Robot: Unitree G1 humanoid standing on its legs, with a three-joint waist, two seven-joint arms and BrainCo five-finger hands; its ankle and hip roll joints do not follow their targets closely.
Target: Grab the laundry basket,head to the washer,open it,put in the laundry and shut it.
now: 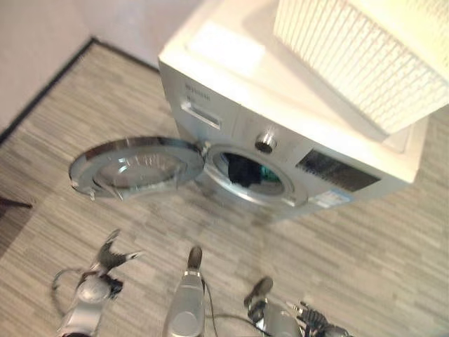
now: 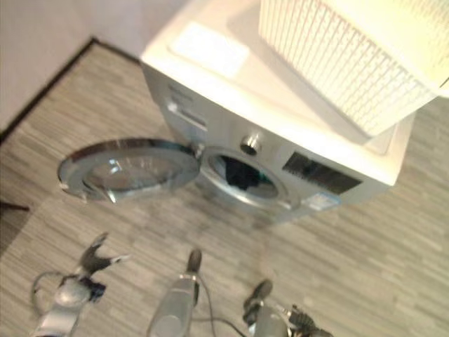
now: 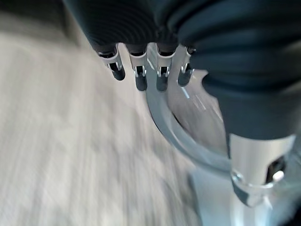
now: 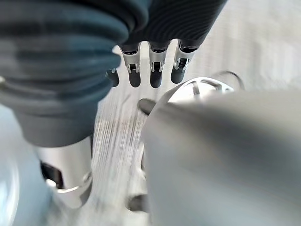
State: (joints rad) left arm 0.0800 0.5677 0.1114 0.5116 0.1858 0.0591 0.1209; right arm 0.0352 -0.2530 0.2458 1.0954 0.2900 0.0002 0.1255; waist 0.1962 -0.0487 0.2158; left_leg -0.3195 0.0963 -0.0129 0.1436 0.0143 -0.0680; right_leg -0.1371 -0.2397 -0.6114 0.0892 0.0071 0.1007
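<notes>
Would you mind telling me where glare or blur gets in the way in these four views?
Left eye view: the basket and the washer's top are washed out by bright light; the open door shows reflections, and the dark laundry in the drum stays readable. Left wrist view: the floor is smeared past the left hand. Right wrist view: streaked floor beside the right hand.

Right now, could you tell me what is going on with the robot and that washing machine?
The robot stands before the washer, whose round door is swung wide open. Dark laundry lies inside the drum, and the white laundry basket sits on top of the machine. The left hand and right hand hang low over the floor, both open and holding nothing. The door is not yet shut.
</notes>
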